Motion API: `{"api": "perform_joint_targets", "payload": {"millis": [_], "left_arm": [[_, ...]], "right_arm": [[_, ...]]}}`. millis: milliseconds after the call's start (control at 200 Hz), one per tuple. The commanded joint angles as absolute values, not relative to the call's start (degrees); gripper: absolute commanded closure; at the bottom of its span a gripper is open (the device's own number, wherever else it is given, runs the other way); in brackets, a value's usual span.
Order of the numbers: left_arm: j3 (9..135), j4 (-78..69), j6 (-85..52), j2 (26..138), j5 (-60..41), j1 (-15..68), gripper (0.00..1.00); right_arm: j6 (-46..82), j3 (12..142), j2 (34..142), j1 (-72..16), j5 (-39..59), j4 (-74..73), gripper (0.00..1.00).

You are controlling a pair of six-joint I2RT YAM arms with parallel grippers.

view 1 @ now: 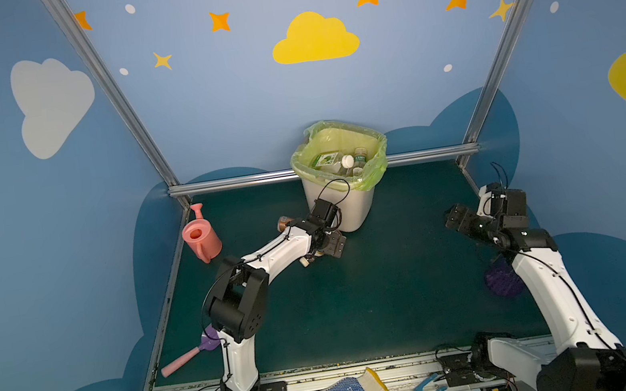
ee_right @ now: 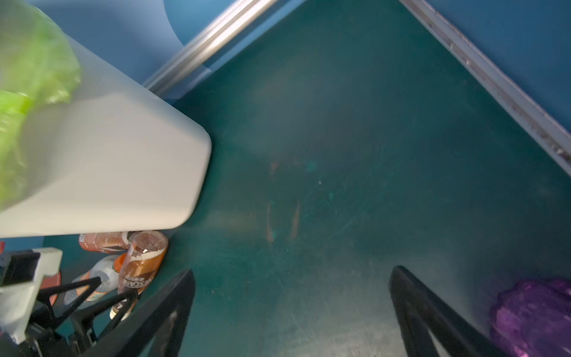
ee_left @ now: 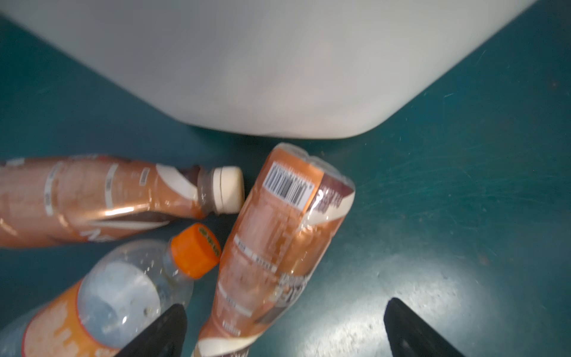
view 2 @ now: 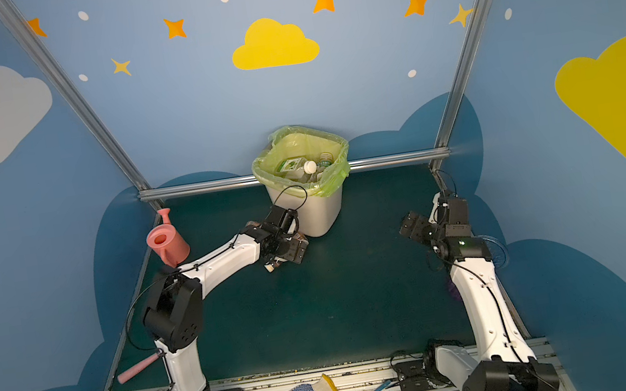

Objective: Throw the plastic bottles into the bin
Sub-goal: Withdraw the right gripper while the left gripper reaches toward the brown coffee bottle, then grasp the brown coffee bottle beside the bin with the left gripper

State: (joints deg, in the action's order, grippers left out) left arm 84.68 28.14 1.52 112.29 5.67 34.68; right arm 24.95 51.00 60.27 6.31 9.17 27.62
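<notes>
Left wrist view puts the job plainly: my left pincer (ee_left: 284,304) hangs wide open and empty over three plastic bottles lying on the green mat (ee_left: 463,201), close against the foot of the bin (ee_left: 262,61). The barcode bottle (ee_left: 278,247), brown-labelled, lies lengthwise between my fingertips with its base towards the bin, so my jaws stand across its width. I judge that one to be the pick in hand.

It sits nearer one fingertip than the other. That fingertip (ee_left: 167,327) overlaps the shoulder of the clear orange-capped bottle (ee_left: 123,293), whose cap lies right against the barcode bottle's side. To do this well I should shift sideways until that finger lines up with the narrow gap between the two. Then I come straight down and close on the labelled mid-body, not the tapering neck. The thin plastic will probably dent, so I want a firm close, not a crushing one. The cream-capped bottle (ee_left: 102,197) lies just beside, its cap by the barcode bottle's base, so a slow lift should leave it be. The bin's rim stands high, so I must rise well up before crossing over it.

In both top views my left arm reaches forward and inward from its base, forearm stretched low, wrist bent so the pincer points down just before the bin's near wall. Other bottles (view 1: 347,161) lie inside the green-lined bin. My right pincer (ee_right: 293,270) is wide and empty, held off the mat at the right side, well apart from the bin, with a purple thing (ee_right: 531,315) near it.
</notes>
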Motion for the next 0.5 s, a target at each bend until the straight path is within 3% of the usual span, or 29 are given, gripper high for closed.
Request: {"api": "perform_joint_targets", "payload": {"millis": [0,185,496], "left_arm": [[87.2,30.9,5.4,114.6,5.9,34.7,0.02],[88.3,31.1,7.5,116.8,3.8,34.8,0.06],[88.8,33.2,8.2,119.3,1.6,35.1,0.22]], "right_arm": [[26.8,48.1,59.0,7.0,11.6,24.4,0.02],[27.3,46.6,59.1,8.1,12.4,24.6,0.02],[28.4,46.3,59.7,8.4,13.3,25.1,0.02]]}}
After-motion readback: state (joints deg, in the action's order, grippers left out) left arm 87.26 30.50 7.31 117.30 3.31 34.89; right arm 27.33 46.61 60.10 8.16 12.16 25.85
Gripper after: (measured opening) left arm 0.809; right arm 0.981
